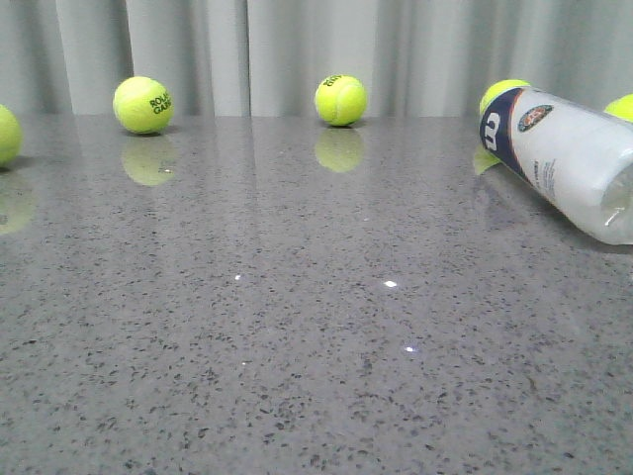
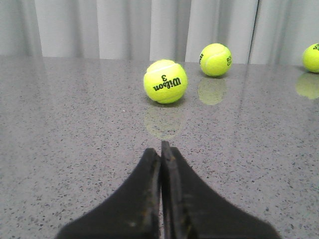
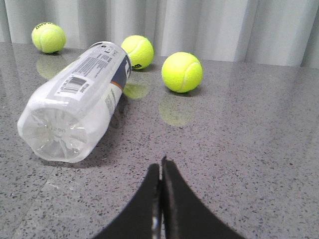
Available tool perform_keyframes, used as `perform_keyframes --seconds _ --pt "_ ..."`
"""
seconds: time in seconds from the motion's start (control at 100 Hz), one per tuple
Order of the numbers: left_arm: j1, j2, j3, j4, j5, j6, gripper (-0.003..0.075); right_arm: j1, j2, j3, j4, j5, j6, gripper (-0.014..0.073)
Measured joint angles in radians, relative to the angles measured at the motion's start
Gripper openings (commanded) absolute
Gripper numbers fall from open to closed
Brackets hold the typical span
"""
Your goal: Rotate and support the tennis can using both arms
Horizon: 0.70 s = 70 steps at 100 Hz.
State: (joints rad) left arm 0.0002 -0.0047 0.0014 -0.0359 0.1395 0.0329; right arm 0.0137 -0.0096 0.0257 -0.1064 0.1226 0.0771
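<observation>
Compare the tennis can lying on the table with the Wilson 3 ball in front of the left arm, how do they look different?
The tennis can is a long white cylinder with a navy band; the Wilson 3 ball is a yellow-green sphere. The can lies on its side, its clear base toward the right wrist camera; the ball simply sits round. The can carries a barcode label; the ball carries only black print. Both rest on the grey speckled table, untouched by either gripper.
</observation>
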Motion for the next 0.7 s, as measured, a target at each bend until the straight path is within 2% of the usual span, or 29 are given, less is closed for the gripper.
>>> perform_keyframes --seconds 0.7 --pt "0.0 0.0 0.0 0.0 0.0 0.0 -0.0019 0.0 0.0 0.0 -0.007 -0.01 0.0 -0.0059"
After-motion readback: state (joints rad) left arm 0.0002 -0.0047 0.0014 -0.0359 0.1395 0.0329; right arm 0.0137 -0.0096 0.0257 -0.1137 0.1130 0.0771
